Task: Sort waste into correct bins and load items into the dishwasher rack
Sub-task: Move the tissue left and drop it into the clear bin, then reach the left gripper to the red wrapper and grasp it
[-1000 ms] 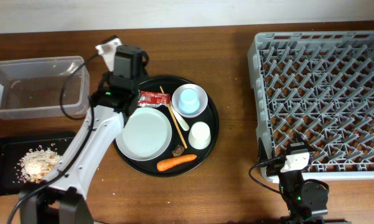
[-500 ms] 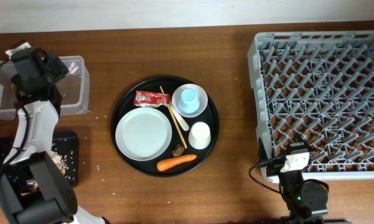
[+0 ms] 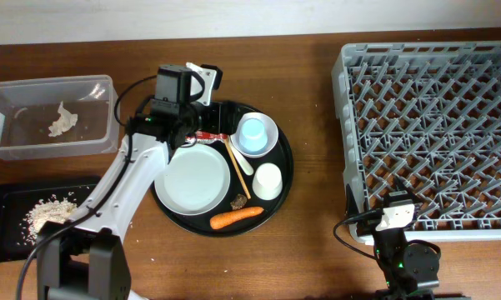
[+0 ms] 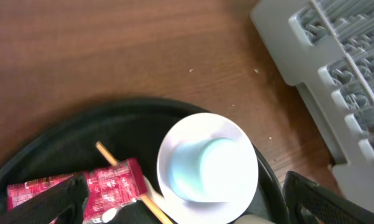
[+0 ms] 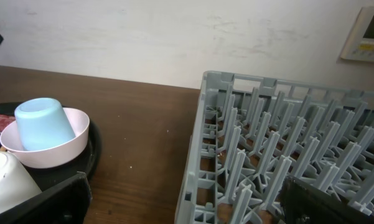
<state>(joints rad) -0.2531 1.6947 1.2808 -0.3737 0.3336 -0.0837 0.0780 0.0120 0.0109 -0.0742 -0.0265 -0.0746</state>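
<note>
Wrapper (image 4: pixel 81 186): lay flat on the round black tray (image 4: pixel 62 134), touching a pale stick (image 4: pixel 121 171), beside the bowl (image 4: pixel 174 143).
Handling: judged light, thin, crinkly and slippery; best pinched at a free edge.
Left pincer (image 3: pixel 190 123): was spread wide above it, empty.
Right pincer (image 5: pixel 187 208): was spread, beside the rack (image 5: pixel 267 155).

Left arm (image 3: pixel 121 187): a long, smooth white link reaching in from seven o'clock. It ends in a boxy black wrist (image 3: pixel 171 87), with a white bracket (image 3: pixel 204 77) at the wrist's one o'clock.

Right arm (image 3: pixel 404 260), at five o'clock: a rounded black housing with a small white block (image 3: pixel 394 218), a green light (image 3: pixel 398 266) and a thin black cable (image 3: pixel 338 232).

The left wrist view shows matt black fingers (image 4: pixel 336 199).
</note>
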